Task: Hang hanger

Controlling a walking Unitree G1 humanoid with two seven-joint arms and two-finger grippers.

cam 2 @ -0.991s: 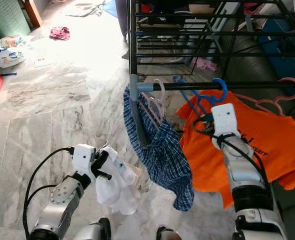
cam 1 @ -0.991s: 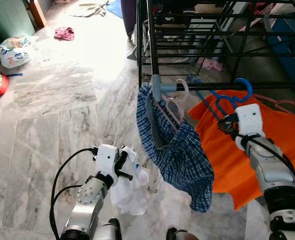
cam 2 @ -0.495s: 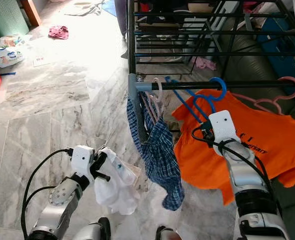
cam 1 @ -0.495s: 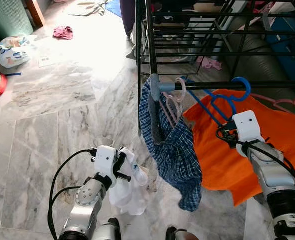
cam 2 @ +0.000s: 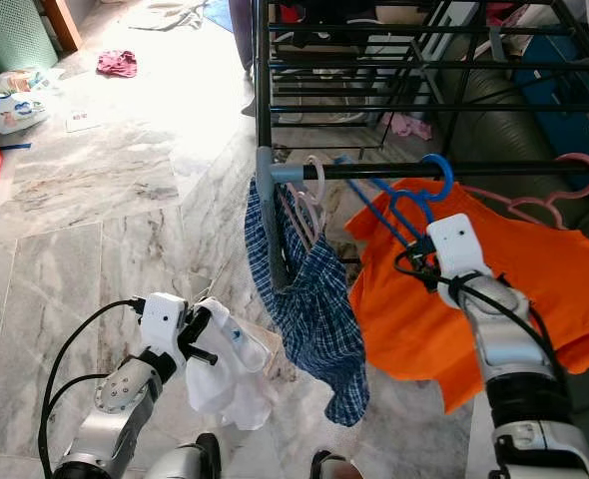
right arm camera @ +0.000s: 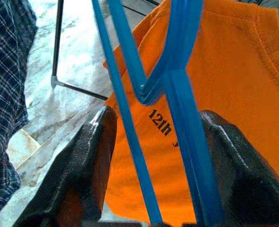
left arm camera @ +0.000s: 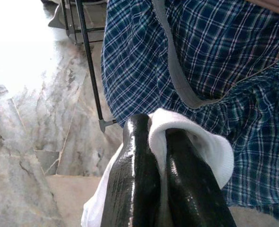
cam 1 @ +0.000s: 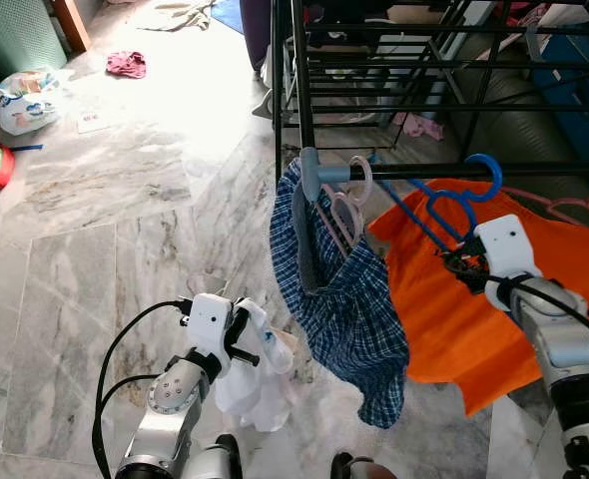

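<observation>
An empty blue hanger [cam 1: 462,196] in front of an orange T-shirt [cam 1: 439,324] has its hook over the black rail [cam 1: 424,171] of the drying rack. My right gripper [cam 1: 463,263] is just below the hook, in front of the shirt's body. In the right wrist view its fingers [right arm camera: 99,142] stand wide apart, and the blue hanger [right arm camera: 177,71] rods pass between them without being clamped. Low on the left, my left gripper [cam 1: 243,334] is shut on a white cloth [cam 1: 250,389]; the left wrist view shows the cloth [left arm camera: 201,146] pinched between the black fingers [left arm camera: 135,156].
Blue plaid shorts [cam 1: 344,299] hang on a pink hanger [cam 1: 349,205] at the rail's left end. Another pink hanger [cam 1: 574,210] sits further right on the rail. The black rack [cam 1: 374,60] fills the back. A pink garment [cam 1: 127,66] and bags [cam 1: 25,100] lie on the marble floor.
My right gripper has sunk slightly and shifted right along the hanger. The plaid shorts have swung. The left arm holds the white cloth as before.
</observation>
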